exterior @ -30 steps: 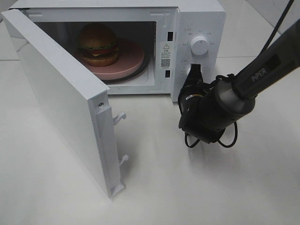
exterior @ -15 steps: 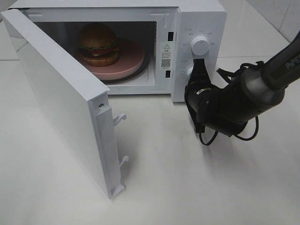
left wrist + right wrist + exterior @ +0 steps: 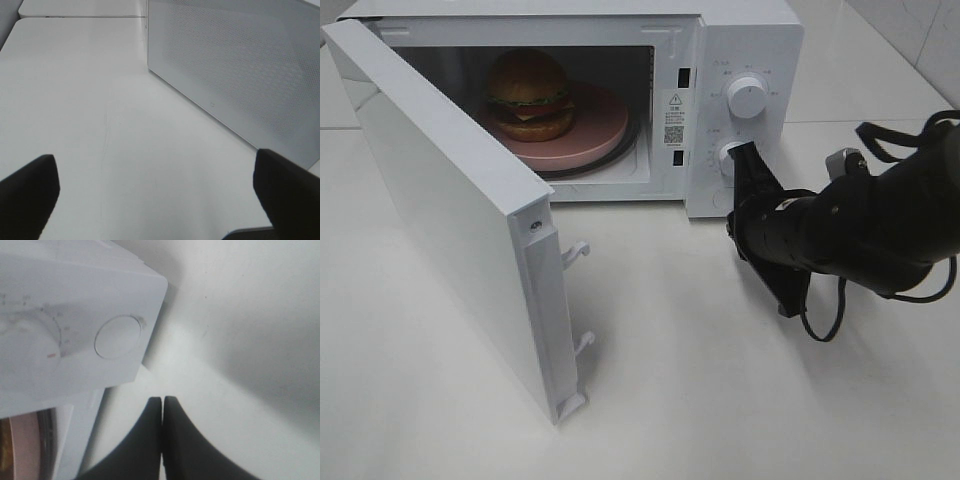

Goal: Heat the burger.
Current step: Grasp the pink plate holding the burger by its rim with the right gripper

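My right gripper [image 3: 739, 153] is pinched fully shut with nothing between its black fingers, and its tip sits just beside the lower round button [image 3: 726, 156] on the microwave's [image 3: 750, 40] control panel; I cannot tell whether it touches. In the right wrist view the closed fingertips [image 3: 162, 402] point towards that flat button [image 3: 118, 336], with the dial [image 3: 30, 350] further along the panel. The dial [image 3: 747, 97] is above the button in the high view. My left gripper [image 3: 155, 165] is spread wide and empty, hovering over the white table [image 3: 75, 100] near the microwave's perforated wall [image 3: 235, 75]; that arm is out of the high view. The burger [image 3: 528, 95] is already inside the oven, resting on a pink plate [image 3: 600, 125] towards the left of the cavity. The door [image 3: 450, 200] hangs wide open, swung out to the left. I judge the loading done: what remains is shutting the door and then turning the dial to start heating, so the task is roughly halfway.
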